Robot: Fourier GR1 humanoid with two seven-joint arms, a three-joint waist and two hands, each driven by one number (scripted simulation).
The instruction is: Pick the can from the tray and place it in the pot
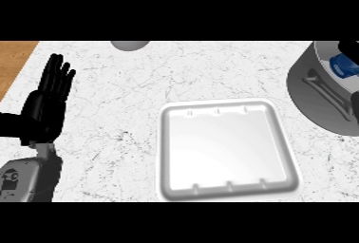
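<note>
1. Looks well advanced: white tray [228, 152] lies bare on the marbled tabletop [126, 90], with no can on it.
2. Blue-and-white object, judged to be the can [344, 65], sits at the mouth of the grey pot [319, 95] at the right edge, inside or just above the rim; cannot tell which.
3. Dark shapes at the far right edge, beside and above the can, are probably parts of the right hand [348, 46]; too cropped to say whether gripping or released.
4. Left to do, by judgement: confirm the can rests in the pot, let go, withdraw.
5. Left hand [49, 102] rests at the left side, open, fingers straight and pointing up, holding nothing, well apart from tray and pot.
6. Grey rounded object [129, 45] pokes in at the top edge; unidentifiable.
</note>
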